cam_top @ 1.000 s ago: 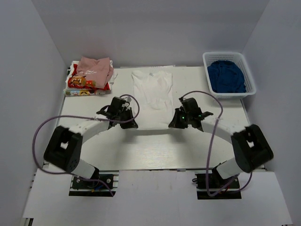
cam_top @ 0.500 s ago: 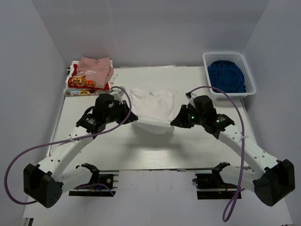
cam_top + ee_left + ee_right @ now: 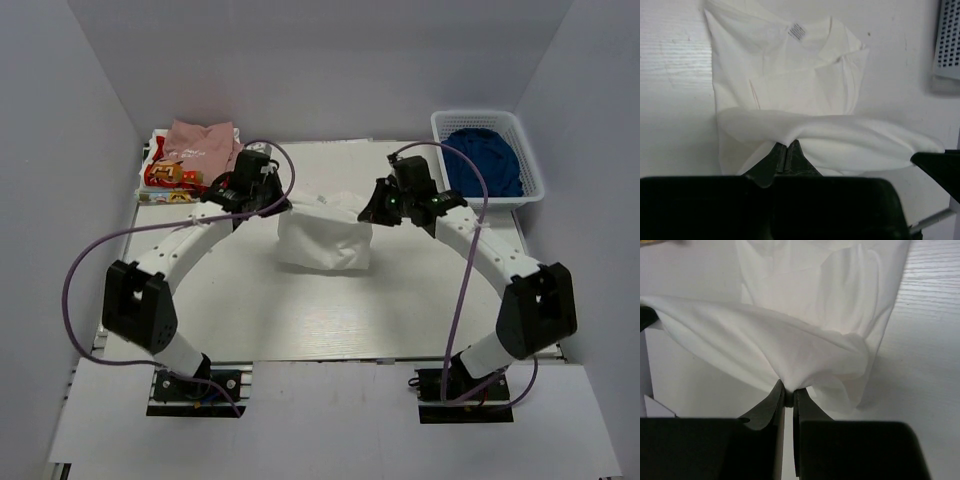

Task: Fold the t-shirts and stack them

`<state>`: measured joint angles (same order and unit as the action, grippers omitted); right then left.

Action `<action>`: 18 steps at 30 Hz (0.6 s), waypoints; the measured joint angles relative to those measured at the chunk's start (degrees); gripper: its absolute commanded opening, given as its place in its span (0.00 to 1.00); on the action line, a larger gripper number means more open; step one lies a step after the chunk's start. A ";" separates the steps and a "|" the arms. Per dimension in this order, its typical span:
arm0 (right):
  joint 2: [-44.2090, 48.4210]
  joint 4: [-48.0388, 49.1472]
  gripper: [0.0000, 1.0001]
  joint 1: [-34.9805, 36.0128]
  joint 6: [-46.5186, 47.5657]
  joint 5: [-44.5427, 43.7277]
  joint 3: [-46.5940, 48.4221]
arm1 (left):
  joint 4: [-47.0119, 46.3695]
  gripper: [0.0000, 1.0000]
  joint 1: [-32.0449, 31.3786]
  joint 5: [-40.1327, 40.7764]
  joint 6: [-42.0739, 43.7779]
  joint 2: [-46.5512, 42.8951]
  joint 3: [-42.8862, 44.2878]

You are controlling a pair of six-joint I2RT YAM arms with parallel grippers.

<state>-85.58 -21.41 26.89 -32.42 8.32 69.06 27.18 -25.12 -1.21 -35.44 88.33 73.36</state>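
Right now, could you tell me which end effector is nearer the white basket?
Right: the right end effector is near the basket; the left end effector is beyond the white t-shirt.

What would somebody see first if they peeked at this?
The left gripper and right gripper each pinch an edge of the white t-shirt and hold it up mid-table. Next come the blue cloth in a white basket far right and a pink t-shirt on a pile far left.

1 white cloth t-shirt (image 3: 322,240) at centre; 1 pale pink t-shirt (image 3: 200,143), 1 red-and-yellow printed t-shirt (image 3: 168,177), upper left; 1 white plastic basket (image 3: 476,114), 1 blue cloth (image 3: 482,160), upper right; 2 black-and-white robot arms (image 3: 180,240).
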 measured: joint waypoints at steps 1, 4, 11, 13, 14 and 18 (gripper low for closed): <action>-1.62 0.20 0.00 -0.72 0.00 0.00 0.72 | 0.26 0.00 0.39 0.50 0.00 1.95 1.73; -5.60 0.59 0.00 -2.43 -0.02 0.28 2.58 | 0.48 0.00 1.70 1.16 0.02 6.60 5.40; -16.15 0.11 0.00 -5.55 1.09 3.02 12.92 | 0.63 0.00 4.63 -1.53 0.50 18.27 14.71; -20.39 -1.01 0.00 -6.27 1.60 3.65 17.20 | 0.57 0.00 5.33 -2.75 0.55 22.38 18.34; -22.36 -1.22 0.03 -6.64 1.81 3.80 18.99 | 0.42 0.00 5.68 -3.32 0.57 24.35 19.82; -28.85 -2.08 0.34 -7.76 2.14 4.83 23.26 | 0.59 0.00 7.02 -5.38 0.68 30.69 23.56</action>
<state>-114.43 -23.49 19.14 -30.28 13.15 92.31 27.77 -18.11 -6.59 -34.76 119.02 96.92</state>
